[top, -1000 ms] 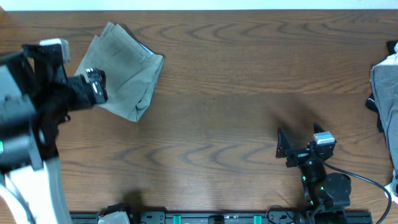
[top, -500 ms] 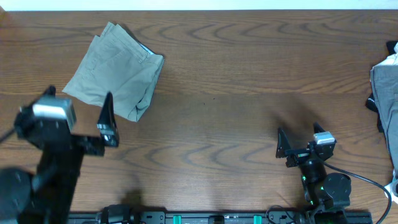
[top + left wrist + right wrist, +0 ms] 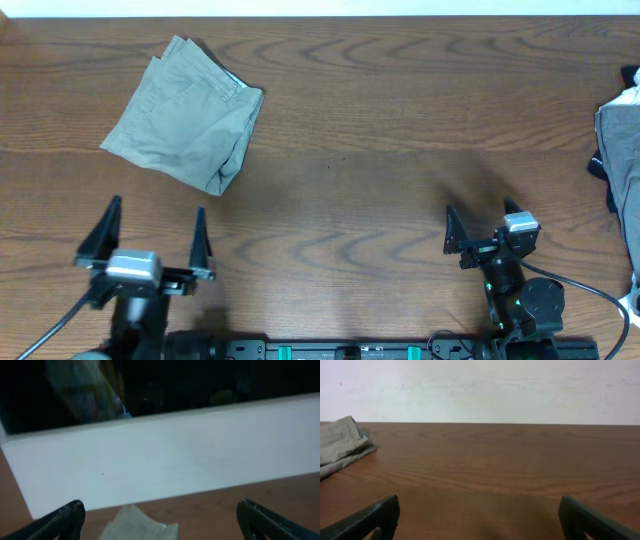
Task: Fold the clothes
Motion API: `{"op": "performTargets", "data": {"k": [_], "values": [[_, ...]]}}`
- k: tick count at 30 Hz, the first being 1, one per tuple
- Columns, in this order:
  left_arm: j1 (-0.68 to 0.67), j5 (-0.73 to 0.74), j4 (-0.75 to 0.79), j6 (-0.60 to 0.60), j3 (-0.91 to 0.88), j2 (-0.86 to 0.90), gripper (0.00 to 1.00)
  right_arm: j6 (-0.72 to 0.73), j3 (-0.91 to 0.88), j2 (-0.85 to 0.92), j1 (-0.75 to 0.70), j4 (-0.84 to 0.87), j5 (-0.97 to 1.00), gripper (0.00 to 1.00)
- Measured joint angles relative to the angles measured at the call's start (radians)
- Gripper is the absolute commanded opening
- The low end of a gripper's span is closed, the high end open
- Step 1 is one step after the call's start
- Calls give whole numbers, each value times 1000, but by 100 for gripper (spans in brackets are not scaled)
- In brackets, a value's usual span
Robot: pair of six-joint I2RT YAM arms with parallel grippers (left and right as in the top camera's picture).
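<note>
Clothes (image 3: 185,125), one khaki piece; left end effector (image 3: 157,207), right end effector (image 3: 478,207) agape.

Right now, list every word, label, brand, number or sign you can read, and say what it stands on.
No text can be read in any view.
The folded khaki cotton garment shows no tag or print.
The brown wooden table is unmarked.

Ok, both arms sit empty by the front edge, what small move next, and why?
Probably reach the right gripper toward the grey cloth at the overhead view's right edge: the khaki garment already lies folded, and the left gripper is open and empty too.
</note>
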Motion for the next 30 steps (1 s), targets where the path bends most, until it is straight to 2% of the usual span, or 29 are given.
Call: {"op": "performTargets", "data": {"k": [9, 17, 22, 30], "values": [[-34, 0, 62, 0, -323, -108, 98, 0, 0, 0, 0, 0, 0, 99], [-45, -1, 199, 0, -530, -118, 98, 0, 0, 0, 0, 0, 0, 99], [-46, 0, 216, 0, -610, -118, 98, 0, 0, 0, 0, 0, 0, 99], [-50, -3, 262, 0, -631, -120, 98, 0, 0, 0, 0, 0, 0, 99]]}}
